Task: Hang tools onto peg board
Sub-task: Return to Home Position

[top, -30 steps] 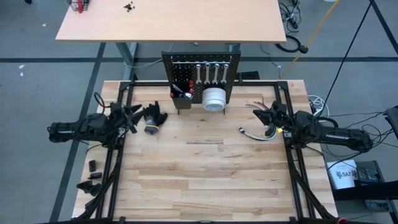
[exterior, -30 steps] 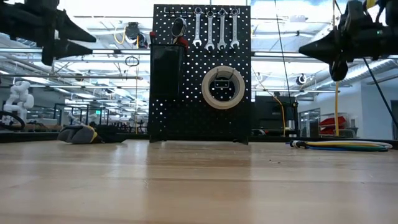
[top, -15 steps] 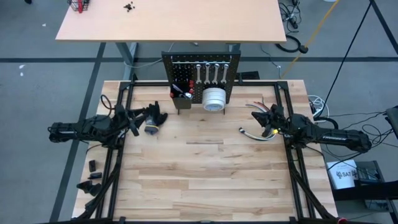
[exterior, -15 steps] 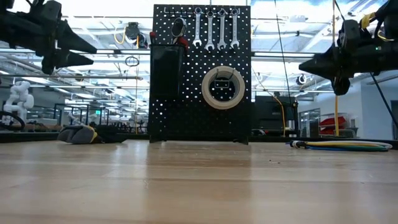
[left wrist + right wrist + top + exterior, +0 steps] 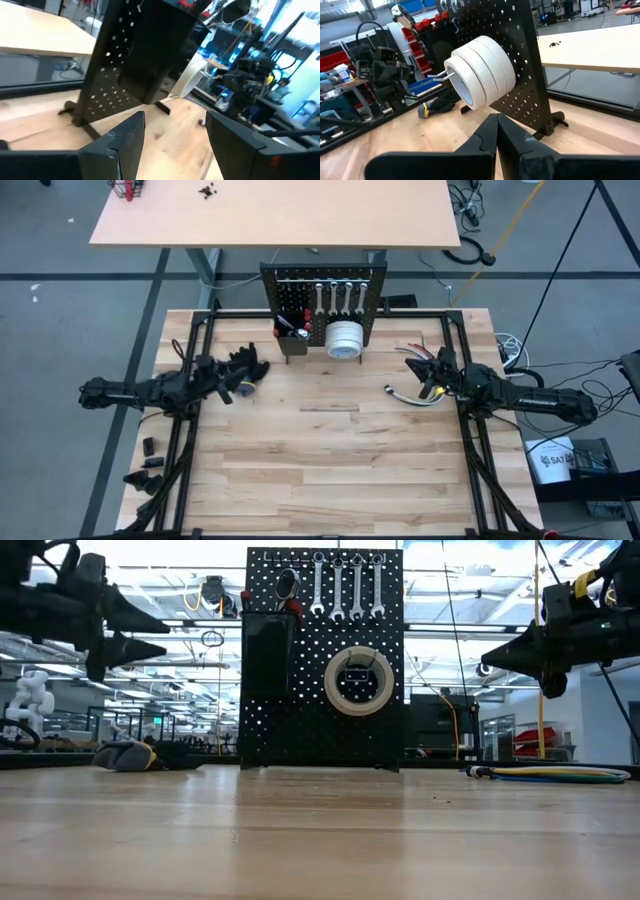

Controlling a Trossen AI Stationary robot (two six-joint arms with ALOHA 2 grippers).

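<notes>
The black peg board (image 5: 323, 308) (image 5: 322, 658) stands upright at the table's far edge. Silver wrenches (image 5: 347, 585) hang along its top. White tape rolls (image 5: 356, 680) (image 5: 477, 70) hang on a wire hook at its middle. Red-handled screwdrivers (image 5: 283, 328) stand in its black bin (image 5: 268, 650). My left gripper (image 5: 228, 388) (image 5: 175, 135) is open and hovers above the table left of the board. My right gripper (image 5: 426, 380) (image 5: 496, 132) is shut, empty, and hovers right of the board. Both point toward it.
Black gloves (image 5: 245, 370) (image 5: 125, 755) lie on the table beside my left gripper. Thin curved cables (image 5: 412, 395) (image 5: 550, 774) lie below my right gripper. A tan table (image 5: 270, 210) stands behind the board. Bare wood tabletop (image 5: 330, 460) fills the near half.
Both grippers have come down lower over the table. My left gripper has also moved toward the near edge and a little to the right, toward the gloves. The board and tools have stayed still.
</notes>
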